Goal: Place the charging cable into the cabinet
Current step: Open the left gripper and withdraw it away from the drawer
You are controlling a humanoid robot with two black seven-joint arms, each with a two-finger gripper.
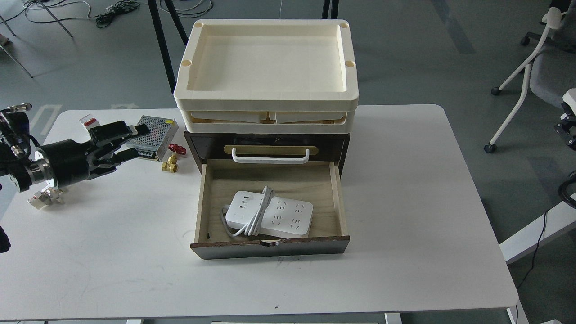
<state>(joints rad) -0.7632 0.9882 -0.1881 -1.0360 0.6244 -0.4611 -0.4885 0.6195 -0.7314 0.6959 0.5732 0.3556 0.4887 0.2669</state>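
Observation:
The charging cable (274, 218), a flat white power strip with its cord wrapped round it, lies flat inside the open bottom drawer of the dark brown cabinet (270, 246). The drawer is pulled out toward me; a white bar handle (270, 156) is on the closed drawer above it. Cream trays (267, 96) are stacked on top. My left gripper (134, 141) is open and empty over the table at the far left, well clear of the drawer. My right gripper is out of view.
A perforated metal power-supply box (150, 137), a small white breaker with a red tab (88, 121), and small red and brass fittings (173, 157) lie on the white table (405, 202) left of the cabinet. An office chair (540, 67) stands at the right.

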